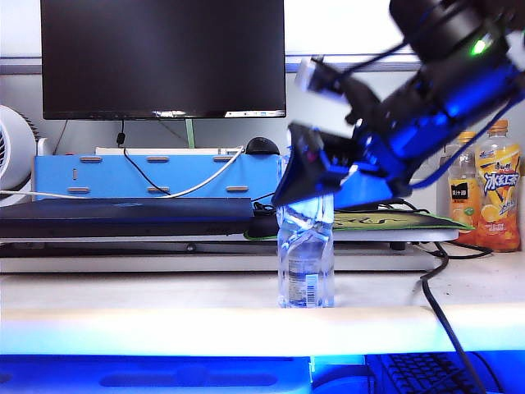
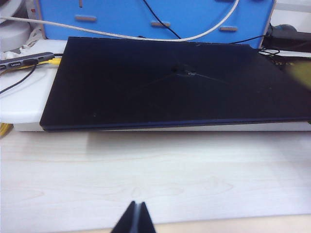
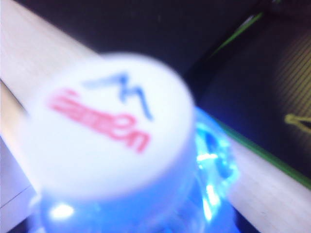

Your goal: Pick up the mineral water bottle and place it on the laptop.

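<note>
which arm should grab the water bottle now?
Right. The right gripper is open at the mineral water bottle top, cap filling its wrist view. The left gripper is shut, low over bare table before the laptop.

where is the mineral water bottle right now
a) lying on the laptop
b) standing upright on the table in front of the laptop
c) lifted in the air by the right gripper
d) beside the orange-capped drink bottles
b: the mineral water bottle stands upright on the table below the right gripper, with the laptop behind it.
</note>
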Action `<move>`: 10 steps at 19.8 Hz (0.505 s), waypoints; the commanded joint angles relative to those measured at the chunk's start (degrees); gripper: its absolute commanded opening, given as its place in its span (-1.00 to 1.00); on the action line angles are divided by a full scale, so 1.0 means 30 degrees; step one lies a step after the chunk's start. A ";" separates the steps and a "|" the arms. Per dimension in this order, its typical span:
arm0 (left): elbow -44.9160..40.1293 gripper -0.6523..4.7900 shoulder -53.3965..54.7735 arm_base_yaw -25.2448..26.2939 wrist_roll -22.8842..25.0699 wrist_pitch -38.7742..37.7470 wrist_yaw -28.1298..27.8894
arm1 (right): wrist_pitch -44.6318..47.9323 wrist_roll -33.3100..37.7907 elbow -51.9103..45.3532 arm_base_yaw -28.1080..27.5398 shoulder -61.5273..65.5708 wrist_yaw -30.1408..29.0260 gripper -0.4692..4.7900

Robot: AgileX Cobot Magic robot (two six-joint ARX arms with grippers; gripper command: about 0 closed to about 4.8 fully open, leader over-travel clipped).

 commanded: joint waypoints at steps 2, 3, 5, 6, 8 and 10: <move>0.0000 -0.77 -0.0044 0.0007 0.0022 -0.0124 0.0102 | 0.0656 -0.0095 0.0911 0.0109 0.1304 -0.0102 1.00; 0.0000 -0.77 -0.0044 0.0007 0.0029 -0.0117 0.0117 | 0.0648 -0.0109 0.1086 0.0109 0.1515 -0.0087 1.00; 0.0000 -0.77 -0.0044 0.0007 0.0022 -0.0117 0.0124 | 0.0787 -0.0146 0.1406 0.0109 0.1953 0.0131 1.00; 0.0000 -0.77 -0.0044 0.0007 0.0029 -0.0117 0.0117 | 0.0809 -0.0189 0.1464 0.0109 0.2033 0.0131 1.00; 0.0000 -0.77 -0.0044 0.0007 0.0029 -0.0117 0.0124 | 0.0801 -0.0277 0.1566 0.0109 0.2164 0.0459 1.00; 0.0000 -0.77 -0.0044 0.0007 0.0029 -0.0117 0.0131 | 0.0852 -0.0335 0.1566 0.0109 0.2390 0.0583 1.00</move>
